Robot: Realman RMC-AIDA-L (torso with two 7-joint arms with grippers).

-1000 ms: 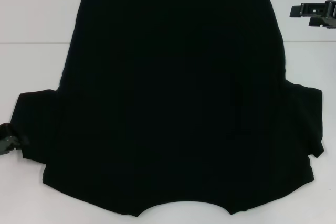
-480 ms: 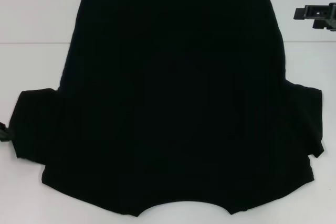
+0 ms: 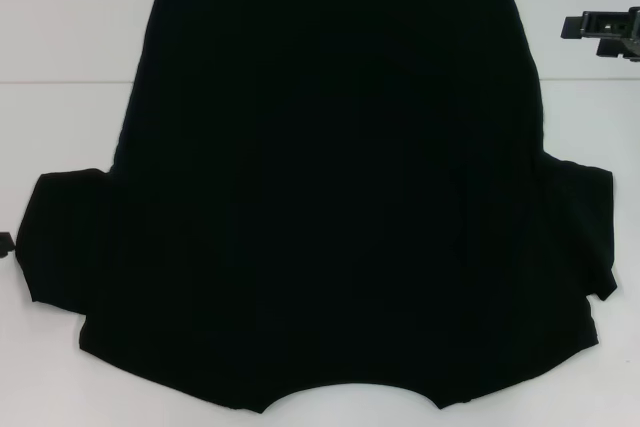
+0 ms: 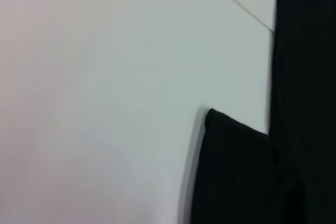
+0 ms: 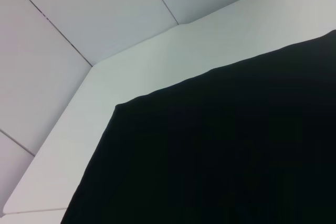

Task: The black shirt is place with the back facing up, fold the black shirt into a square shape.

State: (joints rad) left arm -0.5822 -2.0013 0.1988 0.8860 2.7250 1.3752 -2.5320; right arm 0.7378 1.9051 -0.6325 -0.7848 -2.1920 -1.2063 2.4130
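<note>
The shirt (image 3: 330, 187) lay flat and unfolded on the white worktop (image 3: 70, 37), hem far, neckline near, sleeves spread left and right, so every edge was open to a first fold. The right gripper (image 3: 605, 29) hovered off the far right hem corner, holding nothing; how far it was open could not be told. The left gripper (image 3: 6, 244) showed only as a sliver beside the left sleeve, state unreadable. One second earlier, more of it showed there; it had since withdrawn leftward.
</note>
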